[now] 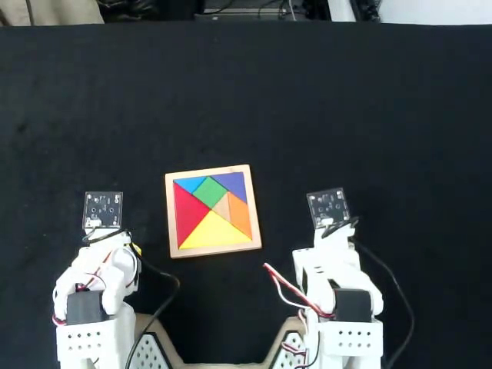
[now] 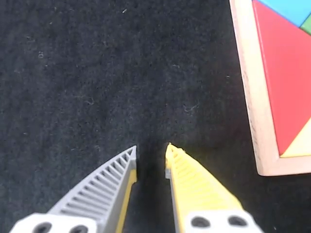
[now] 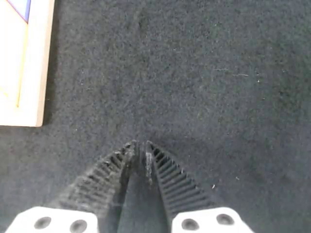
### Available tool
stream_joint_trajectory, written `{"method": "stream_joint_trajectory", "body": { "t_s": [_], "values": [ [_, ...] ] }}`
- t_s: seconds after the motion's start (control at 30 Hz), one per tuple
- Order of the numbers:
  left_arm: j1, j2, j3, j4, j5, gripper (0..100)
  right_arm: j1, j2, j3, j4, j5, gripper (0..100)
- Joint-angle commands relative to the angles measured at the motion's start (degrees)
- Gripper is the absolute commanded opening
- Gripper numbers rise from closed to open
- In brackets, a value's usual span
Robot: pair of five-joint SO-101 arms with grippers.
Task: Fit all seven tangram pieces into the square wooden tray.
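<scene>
Filled tray [image 1: 169, 223] btwn left gripper [image 2: 151, 148], slightly ajar, & right gripper [image 3: 140, 144], pinched closed; both empty.

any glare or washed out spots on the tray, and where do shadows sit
High view: the tray is evenly lit, no glare. Left wrist view: its red piece reads plainly, with dark shadow on the cloth under the left gripper. Right wrist view: the tray corner is washed out pale.

Pale bare-wood tray [image 2: 252, 73] holds smooth, matt painted pieces [image 2: 286, 73] on fuzzy black cloth [image 2: 97, 73].
</scene>
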Motion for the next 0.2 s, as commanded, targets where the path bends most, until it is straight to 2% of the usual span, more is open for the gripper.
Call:
{"method": "stream_joint_trajectory", "body": {
  "t_s": [0.0, 0.17],
  "values": [
    [-0.04, -0.62, 1.1, 0.26, 0.44, 11, 0.62, -3.56, -0.22, 0.26, 0.44, 2.9],
    [-0.04, -0.62, 1.1, 0.26, 0.44, 11, 0.62, -3.56, -0.22, 0.26, 0.44, 2.9]
  ]
}}
